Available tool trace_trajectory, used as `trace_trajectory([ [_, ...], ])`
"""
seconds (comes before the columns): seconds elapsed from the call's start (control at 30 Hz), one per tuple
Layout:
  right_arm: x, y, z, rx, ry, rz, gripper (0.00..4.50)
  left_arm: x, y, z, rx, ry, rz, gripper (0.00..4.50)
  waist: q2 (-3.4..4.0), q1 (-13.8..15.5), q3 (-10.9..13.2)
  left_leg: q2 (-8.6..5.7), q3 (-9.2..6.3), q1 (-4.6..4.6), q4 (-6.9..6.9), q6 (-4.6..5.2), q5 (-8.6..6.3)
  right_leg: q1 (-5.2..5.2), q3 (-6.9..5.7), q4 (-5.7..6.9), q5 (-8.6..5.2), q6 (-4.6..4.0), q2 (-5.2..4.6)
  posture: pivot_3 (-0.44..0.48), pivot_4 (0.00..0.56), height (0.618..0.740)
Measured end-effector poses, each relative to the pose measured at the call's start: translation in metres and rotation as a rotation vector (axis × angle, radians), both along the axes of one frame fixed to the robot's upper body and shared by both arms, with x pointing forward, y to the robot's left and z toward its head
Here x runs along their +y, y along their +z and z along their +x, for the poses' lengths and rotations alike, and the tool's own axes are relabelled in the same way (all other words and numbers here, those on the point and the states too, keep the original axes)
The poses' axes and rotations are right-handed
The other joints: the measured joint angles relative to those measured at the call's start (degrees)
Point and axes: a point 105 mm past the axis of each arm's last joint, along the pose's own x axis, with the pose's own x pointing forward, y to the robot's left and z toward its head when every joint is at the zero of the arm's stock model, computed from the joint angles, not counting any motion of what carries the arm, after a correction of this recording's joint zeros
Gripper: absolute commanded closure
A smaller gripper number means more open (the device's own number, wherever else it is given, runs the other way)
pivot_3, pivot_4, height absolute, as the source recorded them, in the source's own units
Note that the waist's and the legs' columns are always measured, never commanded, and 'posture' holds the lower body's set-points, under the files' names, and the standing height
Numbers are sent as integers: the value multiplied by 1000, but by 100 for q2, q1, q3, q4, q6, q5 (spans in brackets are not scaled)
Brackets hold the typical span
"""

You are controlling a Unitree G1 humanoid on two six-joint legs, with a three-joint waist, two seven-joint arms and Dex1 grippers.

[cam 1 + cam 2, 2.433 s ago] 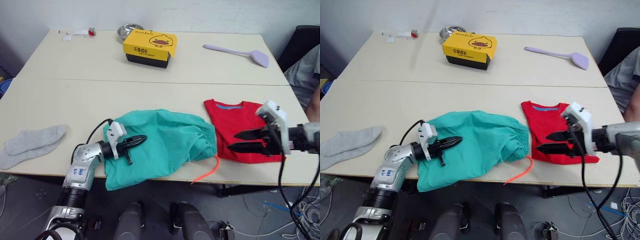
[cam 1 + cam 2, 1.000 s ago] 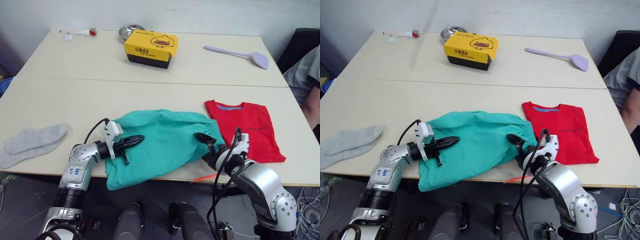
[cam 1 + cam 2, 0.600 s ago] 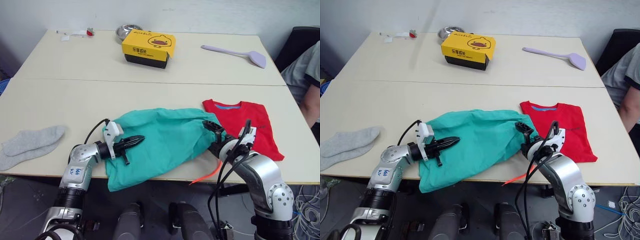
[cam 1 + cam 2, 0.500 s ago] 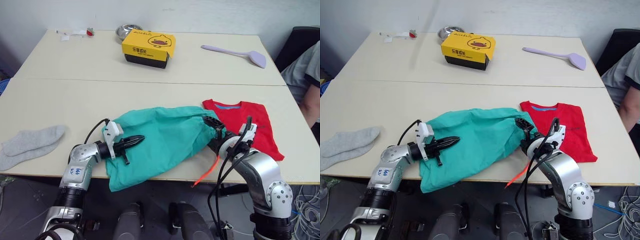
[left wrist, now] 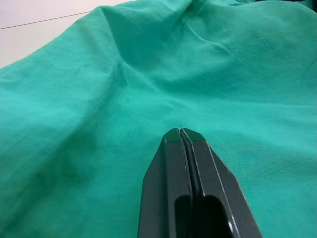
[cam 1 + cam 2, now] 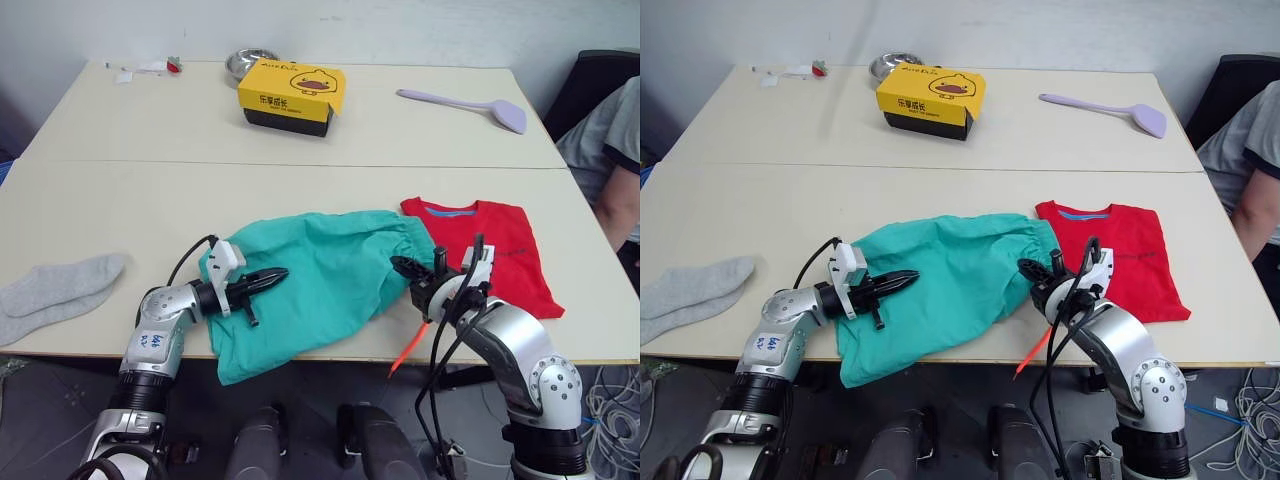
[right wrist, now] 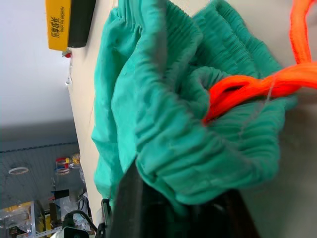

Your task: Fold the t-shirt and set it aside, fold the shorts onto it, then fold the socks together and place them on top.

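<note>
The teal shorts [image 6: 320, 270] lie spread near the table's front edge, waistband toward the right. My left gripper [image 6: 280, 273] rests on their left part, shut, with nothing seen between its fingertips [image 5: 182, 133]. At the waistband's near right corner my right gripper [image 6: 402, 266] is shut on bunched teal cloth [image 7: 198, 163]. The orange drawstring [image 6: 410, 340] hangs over the table edge below it. Just right of the shorts lies the folded red t-shirt [image 6: 490, 255]. The grey socks [image 6: 55, 285] lie flat at the far left.
A yellow box [image 6: 291, 95] and a metal bowl [image 6: 245, 62] stand at the back. A purple spatula [image 6: 470, 103] lies at the back right. A person [image 6: 610, 150] sits at the table's right end, beside a black chair [image 6: 600, 75].
My right gripper came over from above the red t-shirt to the shorts' waistband and closed on it. The waistband shifted slightly. My left gripper stayed put on the shorts.
</note>
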Motion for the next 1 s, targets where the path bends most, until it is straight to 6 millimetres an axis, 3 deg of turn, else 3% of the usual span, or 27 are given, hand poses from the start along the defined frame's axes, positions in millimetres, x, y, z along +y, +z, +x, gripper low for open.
trace_trajectory([
  [0.13,-19,33,13,-306,-35,-328,4452,-1,2,3,-6,9,-9,4500,3,13,2,-5,9,-1,1,9,1,-5,4,0,0,1,-4,0,150,740],
  [0.2,-17,47,14,-505,7,-608,4452,-1,3,5,-12,19,-8,4500,4,14,2,-6,14,-2,-2,10,-1,-9,6,-1,0,1,-4,0,150,740],
  [0.27,3,54,9,-733,140,-874,4452,0,3,7,-12,35,-9,4500,4,5,1,-3,15,-1,-2,10,-1,-11,5,-1,0,1,-2,0,150,740],
  [0.43,60,51,-15,-1155,453,-1145,4452,-2,4,11,-9,51,-22,4500,3,-6,1,0,18,0,1,4,-1,-14,3,3,0,1,2,0,150,740],
  [0.53,79,46,-23,-1276,549,-1196,4452,-2,3,12,-7,64,-23,4500,1,5,0,-2,17,1,5,3,-1,-10,2,5,0,1,-4,0,150,740],
  [0.67,105,40,-34,-1343,672,-1131,4452,0,4,13,0,89,-18,4500,1,-3,0,-2,17,3,9,-9,7,-10,2,14,0,0,-7,0,150,740],
  [1.0,133,21,-45,-1340,931,-1100,4452,9,2,12,12,166,-21,4500,-3,-11,-3,1,15,12,10,-4,1,-9,0,26,-4,-13,-10,0,150,740],
])
